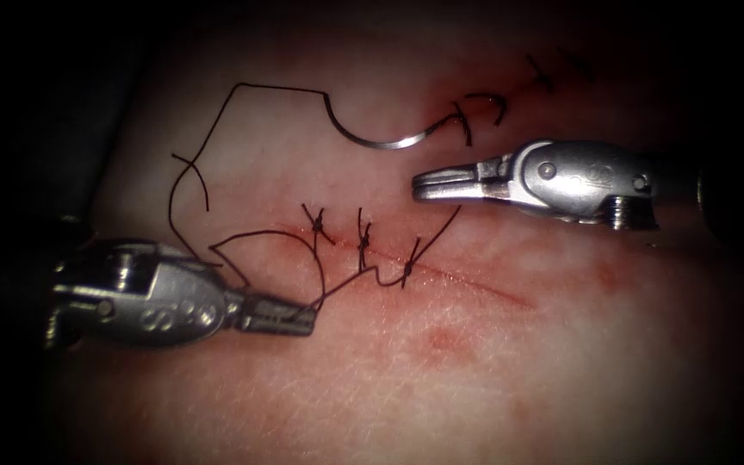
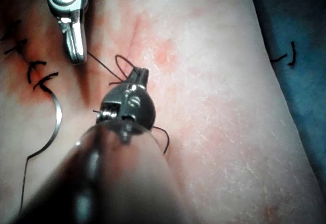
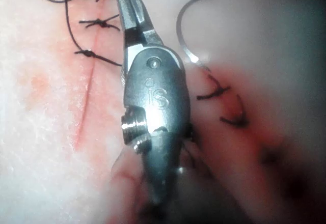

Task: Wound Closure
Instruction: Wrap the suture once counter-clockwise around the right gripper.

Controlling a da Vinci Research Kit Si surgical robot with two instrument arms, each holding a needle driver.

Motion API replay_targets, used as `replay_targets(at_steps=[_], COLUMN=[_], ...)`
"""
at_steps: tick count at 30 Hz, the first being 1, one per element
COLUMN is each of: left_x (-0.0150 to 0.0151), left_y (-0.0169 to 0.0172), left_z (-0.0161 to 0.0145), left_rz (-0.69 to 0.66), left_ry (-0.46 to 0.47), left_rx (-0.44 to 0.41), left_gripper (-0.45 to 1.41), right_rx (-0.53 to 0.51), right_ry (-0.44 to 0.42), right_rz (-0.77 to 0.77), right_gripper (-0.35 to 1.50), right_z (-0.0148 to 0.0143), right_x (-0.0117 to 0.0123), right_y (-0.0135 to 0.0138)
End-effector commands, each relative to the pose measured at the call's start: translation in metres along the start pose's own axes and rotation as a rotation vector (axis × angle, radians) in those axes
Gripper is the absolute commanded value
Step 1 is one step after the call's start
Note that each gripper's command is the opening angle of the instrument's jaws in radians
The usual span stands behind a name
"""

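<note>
left claw (image 1: 290,315) pinches the thin dark thread (image 1: 217,120) beside the cut, right claw (image 1: 441,183) pressed together, empty; curved steel needle (image 1: 381,138) lies free on pale tissue (image 1: 475,379); keep thread tension gentle

A surgical training bench, a lab and not an operating room; the tissue (image 1: 441,379) is a pale slab of pork belly with skin texture, lying under a tight spot of light with dark all round; a blue cloth (image 2: 300,25) lies beside the slab, with a cut end of thread (image 2: 285,57) on it; two steel tools (image 1: 279,313) (image 1: 441,182) of a robot reach in over a cut (image 1: 475,284) closed partway with knotted stitches (image 1: 363,237); a curved needle (image 1: 381,138) lies loose on the tissue.
</note>
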Motion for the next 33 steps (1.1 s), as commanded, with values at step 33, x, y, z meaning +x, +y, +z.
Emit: replay_targets(at_steps=[33], left_x=[-0.0117], left_y=[-0.0068], left_z=[0.0118], left_rz=[-0.025], left_ry=[-0.018], left_rx=[-0.015], left_gripper=[-0.45], right_rx=[0.123], right_ry=[0.410], right_rz=[0.305], right_gripper=[-0.35], right_z=[0.0054], right_x=[-0.0071], right_y=[-0.0062])
